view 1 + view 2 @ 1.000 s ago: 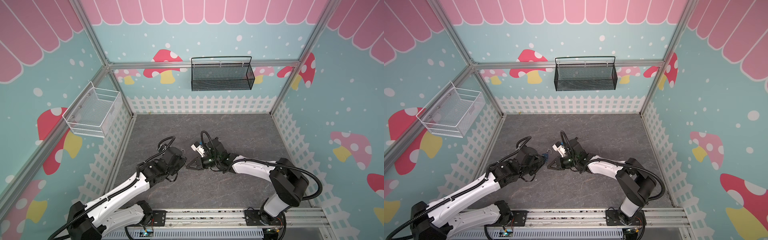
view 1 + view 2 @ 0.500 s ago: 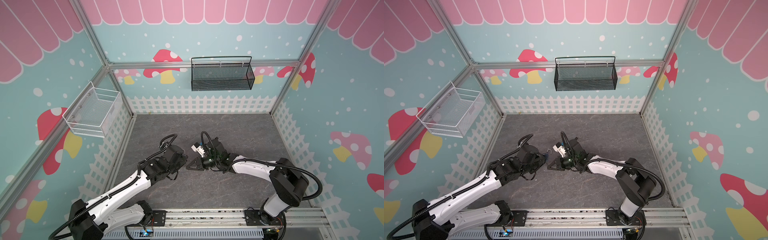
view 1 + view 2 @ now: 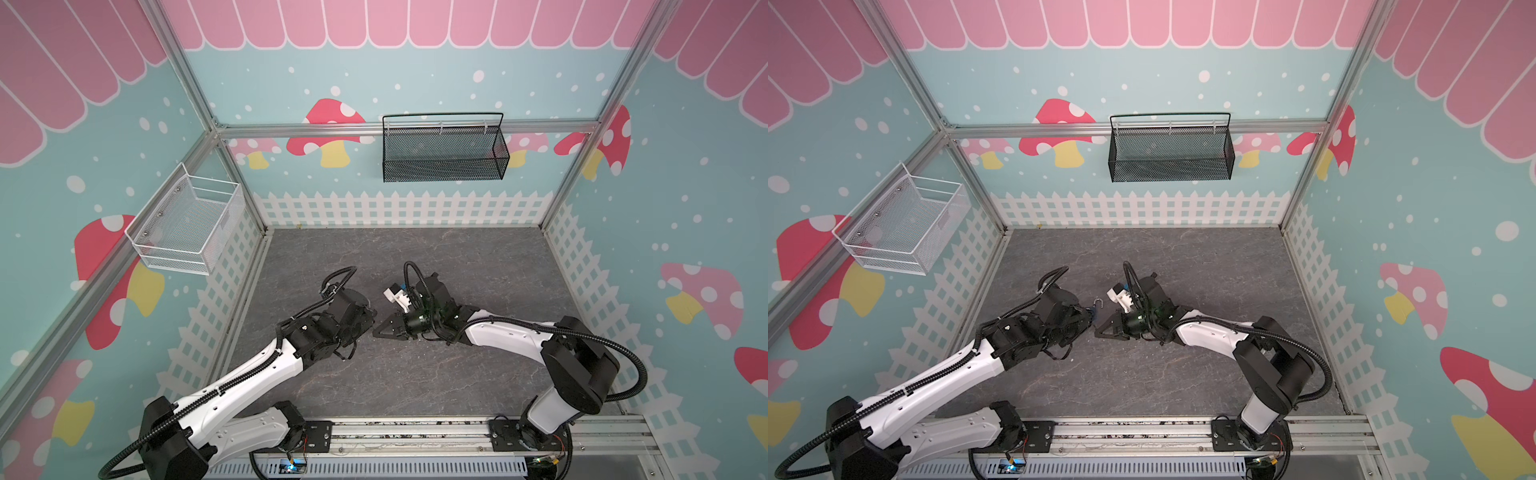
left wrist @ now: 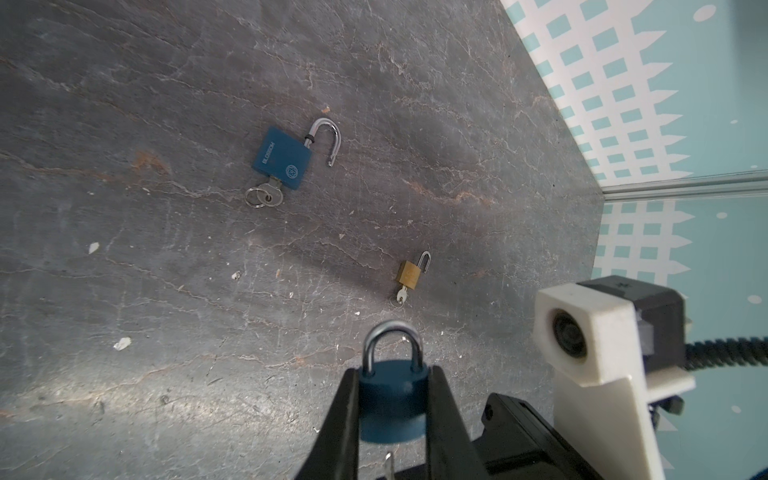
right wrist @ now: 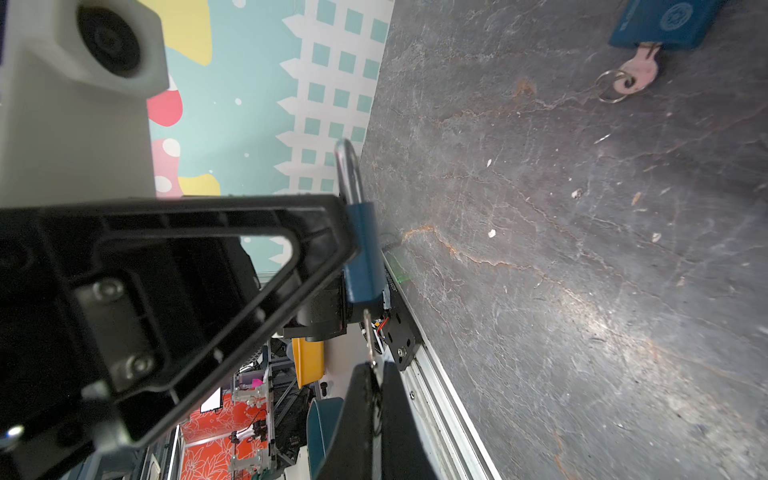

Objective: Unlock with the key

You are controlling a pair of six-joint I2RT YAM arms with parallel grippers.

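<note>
My left gripper (image 4: 392, 374) is shut on a round blue padlock (image 4: 392, 399) and holds it above the floor. Its steel shackle (image 4: 392, 336) is closed and points away from the wrist. My right gripper (image 5: 374, 368) is shut on a small silver key (image 5: 367, 332). The key's blade points at the underside of the padlock (image 5: 363, 257). The tip (image 4: 388, 459) sits just below the lock body; I cannot tell if it has entered. In both top views the left gripper (image 3: 365, 318) and right gripper (image 3: 379, 331) meet tip to tip at mid-floor.
A square blue padlock (image 4: 282, 156) lies on the grey floor with its shackle open and a key in it. A small brass padlock (image 4: 409, 274) lies nearer, also open with a key. A black basket (image 3: 442, 151) and a white basket (image 3: 187, 226) hang on the walls.
The left arm has hardly moved with the padlock. The right arm and the key have stayed in place.
</note>
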